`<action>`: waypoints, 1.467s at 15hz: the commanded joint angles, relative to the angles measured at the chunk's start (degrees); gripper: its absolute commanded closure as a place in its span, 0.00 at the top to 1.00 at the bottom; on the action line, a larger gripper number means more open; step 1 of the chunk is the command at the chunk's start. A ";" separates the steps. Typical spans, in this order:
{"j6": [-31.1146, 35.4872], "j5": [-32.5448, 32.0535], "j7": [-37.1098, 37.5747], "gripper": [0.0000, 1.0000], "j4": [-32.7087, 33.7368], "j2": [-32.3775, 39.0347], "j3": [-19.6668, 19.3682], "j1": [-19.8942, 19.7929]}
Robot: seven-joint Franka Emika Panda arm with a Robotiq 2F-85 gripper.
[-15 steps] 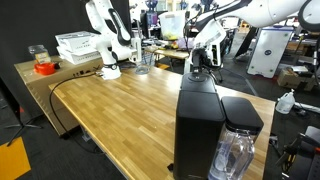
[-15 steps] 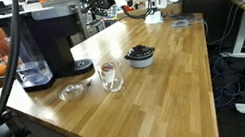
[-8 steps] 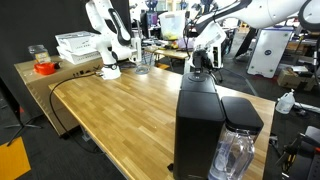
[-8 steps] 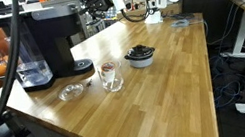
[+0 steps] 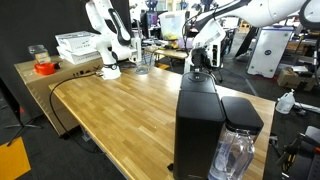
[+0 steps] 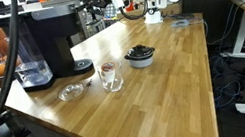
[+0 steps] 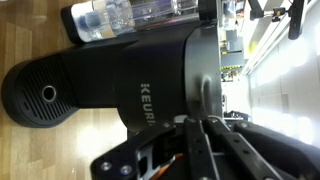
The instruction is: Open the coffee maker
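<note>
The coffee maker (image 5: 200, 128) is a tall matte black box with a clear water tank (image 5: 236, 152) at its side, standing at the near end of the wooden table. It also shows in an exterior view (image 6: 42, 42). The wrist view looks at its front with the KEURIG lettering and the tank (image 7: 130, 15). My gripper (image 5: 201, 64) is at the front edge of the machine's lid, also seen in an exterior view (image 6: 88, 5). In the wrist view my gripper (image 7: 197, 122) has its fingers close together at the lid's edge, holding nothing.
A glass cup (image 6: 110, 76), a dark bowl (image 6: 141, 55) and a small clear dish (image 6: 70, 91) stand on the table (image 6: 165, 81) beside the machine. A second white arm (image 5: 106, 40), stacked white trays (image 5: 76, 45) and a black cable (image 5: 70, 80) sit at the far end.
My gripper has shifted slightly at the coffee maker's lid. The lid has not visibly moved.
</note>
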 commanded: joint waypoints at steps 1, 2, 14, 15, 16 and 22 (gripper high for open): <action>-2.32 0.80 -0.61 0.00 0.34 -0.43 0.19 0.15; -2.54 0.78 -0.58 0.00 0.45 -0.44 0.25 0.24; -3.59 -2.80 5.93 0.00 3.40 -11.38 0.19 8.87; -3.65 -3.35 6.11 0.00 3.13 -12.37 0.18 9.90; -3.74 -3.99 6.28 0.00 3.00 -13.01 0.27 10.88; -3.51 -8.67 6.58 0.00 2.33 -14.55 0.34 13.47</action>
